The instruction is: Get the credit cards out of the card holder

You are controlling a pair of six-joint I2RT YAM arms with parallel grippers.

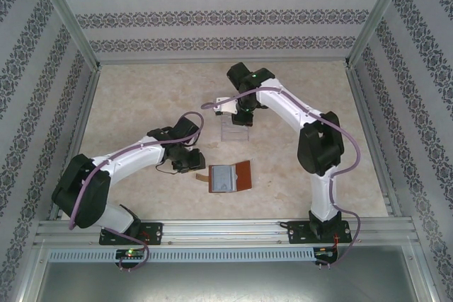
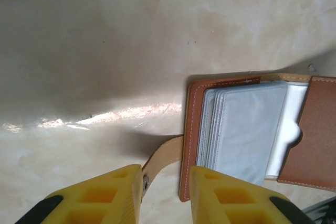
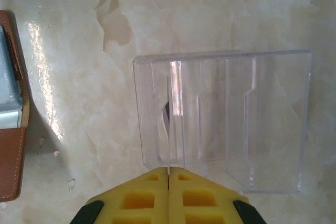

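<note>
The card holder (image 1: 243, 175) lies open on the table, brown leather with grey clear sleeves (image 2: 247, 124) fanned on its inner face. My left gripper (image 2: 167, 174) is open, its yellow fingers either side of the holder's tan side tab (image 2: 160, 158) and near corner; it stands just left of the holder (image 1: 190, 163). My right gripper (image 3: 168, 170) is shut on one of the credit cards (image 3: 168, 129). That card shows edge-on as a thin pale line and is still above the clear tray (image 3: 262, 119). From above, this gripper (image 1: 241, 114) hangs over the tray.
The clear plastic tray (image 1: 236, 132) with upright dividers stands mid-table, beyond the holder. The holder's brown edge (image 3: 10, 166) shows at the left of the right wrist view. Patterned walls and metal rails enclose the table.
</note>
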